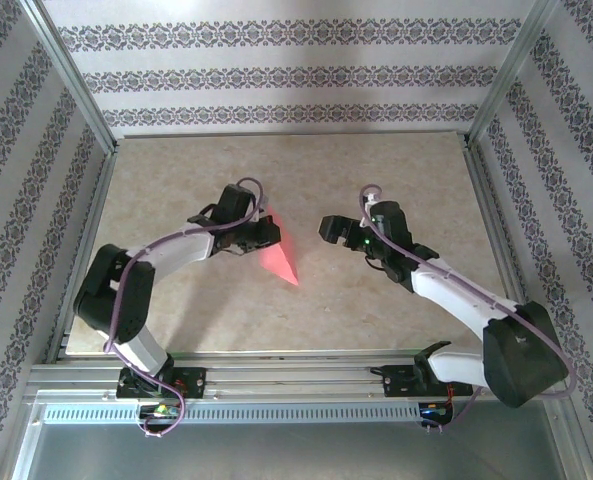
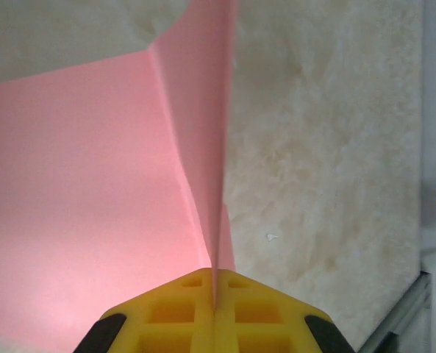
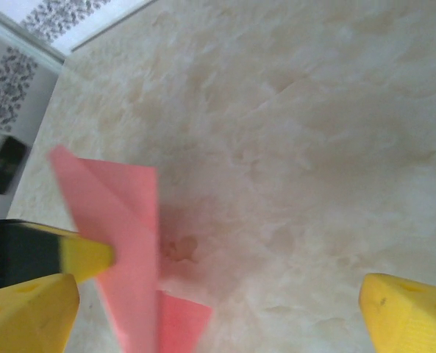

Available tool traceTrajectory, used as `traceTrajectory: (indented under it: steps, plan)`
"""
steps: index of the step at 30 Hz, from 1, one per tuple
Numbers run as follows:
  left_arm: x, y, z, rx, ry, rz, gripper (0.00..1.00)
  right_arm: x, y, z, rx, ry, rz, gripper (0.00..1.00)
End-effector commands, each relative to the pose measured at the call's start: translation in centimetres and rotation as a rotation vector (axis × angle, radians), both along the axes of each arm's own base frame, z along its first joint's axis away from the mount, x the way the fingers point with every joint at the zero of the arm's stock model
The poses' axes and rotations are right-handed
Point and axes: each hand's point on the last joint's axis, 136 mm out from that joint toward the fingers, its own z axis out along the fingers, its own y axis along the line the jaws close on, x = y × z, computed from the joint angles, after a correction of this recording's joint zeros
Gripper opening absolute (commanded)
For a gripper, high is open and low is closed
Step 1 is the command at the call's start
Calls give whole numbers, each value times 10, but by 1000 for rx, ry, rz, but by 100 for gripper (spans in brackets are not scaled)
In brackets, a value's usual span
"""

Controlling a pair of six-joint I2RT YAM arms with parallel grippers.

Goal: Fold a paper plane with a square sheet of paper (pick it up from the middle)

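The square sheet of paper now hangs as a narrow pink-red paper plane [image 1: 278, 256] above the table, its sharp tip pointing toward the near right. My left gripper [image 1: 260, 233] is shut on its raised central ridge near the middle. In the left wrist view the yellow fingertips [image 2: 173, 312] pinch the thin ridge [image 2: 219, 184], and one wing [image 2: 85, 191] spreads flat to the left. My right gripper [image 1: 328, 228] hovers open just right of the plane, apart from it. Its wrist view has the plane [image 3: 122, 213] at the left, with the left gripper's yellow finger [image 3: 85, 254] on it.
The beige marbled table [image 1: 376, 180] is boxed in by an aluminium frame [image 1: 491, 220] and patterned walls. A metal rail [image 1: 296, 372] runs along the near edge by the arm bases.
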Motion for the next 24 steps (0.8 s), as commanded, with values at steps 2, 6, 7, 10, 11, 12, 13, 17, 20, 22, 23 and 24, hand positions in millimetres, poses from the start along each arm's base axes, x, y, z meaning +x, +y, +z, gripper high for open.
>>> traceTrajectory:
  steps: [2,6,7,10,11,12,13,17,20,22,23,24]
  plan:
    - [-40,62,-1,405,99,-65,5,4,-24,4,-64,-57,-83,98]
    - [-38,103,26,658,83,-46,5,7,-32,7,-73,-57,-113,97]
    - [-35,111,32,714,73,-37,5,8,-34,7,-74,-58,-122,96]
    - [-26,140,49,906,48,8,5,11,-40,5,-71,-37,-160,95]
    - [-22,148,53,972,39,25,5,11,-42,4,-66,-26,-167,94]
    - [-18,155,56,1033,36,35,5,12,-44,3,-57,-14,-177,94]
    - [-16,161,57,1083,35,44,5,12,-45,1,-50,-3,-183,94]
    - [-4,174,48,1257,59,44,5,12,-55,-6,-19,42,-224,94]
    - [4,178,34,1366,77,35,5,11,-60,-9,2,60,-241,93]
    - [10,179,24,1438,87,30,4,10,-61,-9,8,61,-241,93]
    - [14,179,18,1476,90,22,4,10,-62,-9,8,61,-242,93]
    - [17,178,12,1509,96,11,4,10,-62,-9,9,62,-242,93]
